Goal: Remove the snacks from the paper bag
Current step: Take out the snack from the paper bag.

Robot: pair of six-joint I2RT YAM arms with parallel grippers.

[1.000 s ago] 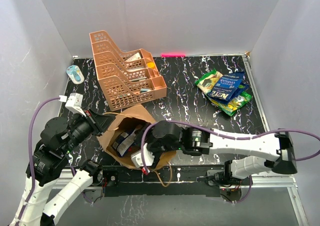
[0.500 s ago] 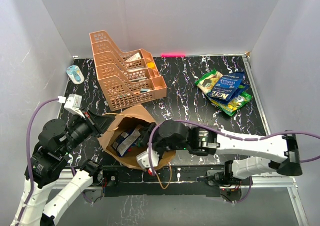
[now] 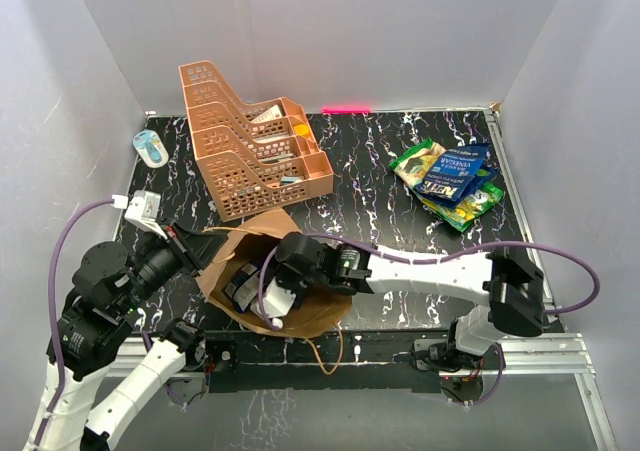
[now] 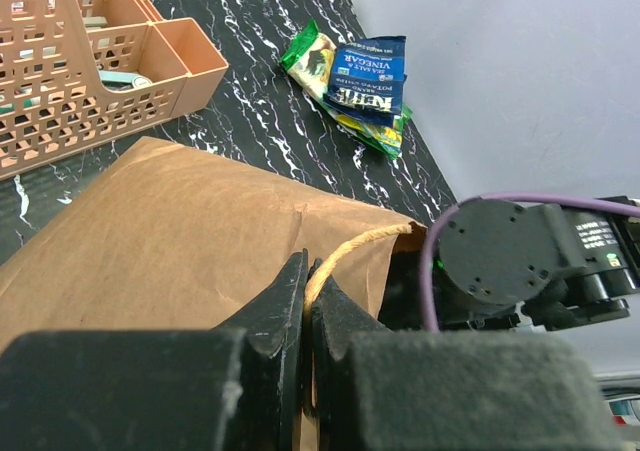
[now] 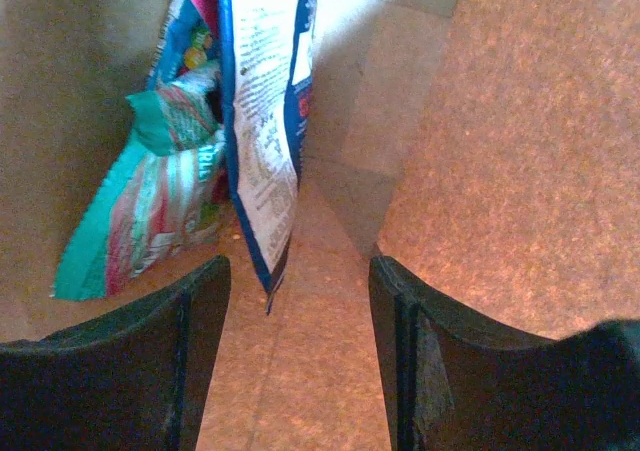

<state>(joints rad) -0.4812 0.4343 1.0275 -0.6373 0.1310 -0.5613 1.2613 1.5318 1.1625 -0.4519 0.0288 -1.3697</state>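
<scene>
The brown paper bag (image 3: 318, 316) lies open on the black table, at the near edge between the two arms. My left gripper (image 3: 207, 243) holds the bag's far-left side and is shut on the twine handle (image 4: 360, 243), which runs up from between the jaws of the left gripper (image 4: 307, 281). My right gripper (image 3: 262, 289) reaches into the bag's mouth. In the right wrist view the right gripper (image 5: 298, 263) is open over the bag's inner wall (image 5: 500, 151). A blue-and-white snack packet (image 5: 262, 121) hangs with its corner between the fingers, untouched. A teal packet (image 5: 150, 201) lies to its left.
A pile of green and blue snacks (image 3: 450, 183) lies on the table at the far right. An orange tiered tray rack (image 3: 240, 141) stands at the back left, close behind the bag. A small blue-white object (image 3: 150, 146) sits in the far left corner.
My right arm has swung left and pushed its gripper deeper into the bag's mouth, its jaws narrowing somewhat. The left gripper has kept its hold on the handle.
</scene>
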